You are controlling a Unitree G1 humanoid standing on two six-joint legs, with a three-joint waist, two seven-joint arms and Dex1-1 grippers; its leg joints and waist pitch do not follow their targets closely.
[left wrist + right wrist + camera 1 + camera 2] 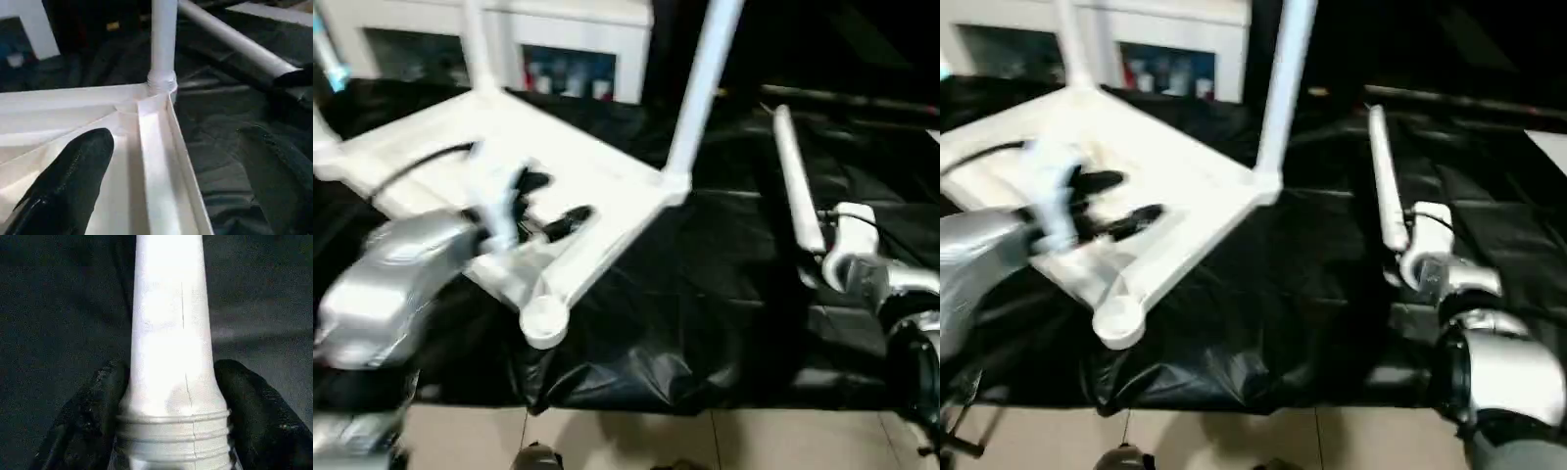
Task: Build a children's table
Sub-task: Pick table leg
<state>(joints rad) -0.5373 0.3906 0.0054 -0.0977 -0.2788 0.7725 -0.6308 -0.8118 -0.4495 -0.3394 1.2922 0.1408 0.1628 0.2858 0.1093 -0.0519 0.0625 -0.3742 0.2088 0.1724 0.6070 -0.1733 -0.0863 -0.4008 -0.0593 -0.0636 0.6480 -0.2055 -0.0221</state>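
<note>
Right wrist view gives us the key fact: the right gripper [172, 406] has its two black fingers [88, 416] closed on either flank of the loose leg [171, 342], just above the ribbed end. We hold it near that end, and the tube runs straight away from the wrist, tapering as it goes.

From the left eye view, the same leg [795, 186] lies at centre right of the frame on the black-draped work table [705, 323], its long axis running from the gripper [832, 245] up toward the top of the picture. The tabletop [509, 176] sits upside down in the upper left, with three legs already standing in its corners, one of them rising at top centre [700, 88]. The nearest corner socket [544, 323] is empty and lies to the lower left of the held leg, across open black cloth.

Our left gripper [543, 206] hovers over the ribbed underside, fingers wide apart and holding nothing; in the left wrist view one finger [68, 181] hangs above a rib.

We judge that the move ahead turns on this: the ribbed end must swing leftward and tip downward into that open socket, and the right arm already owns the leg.
</note>
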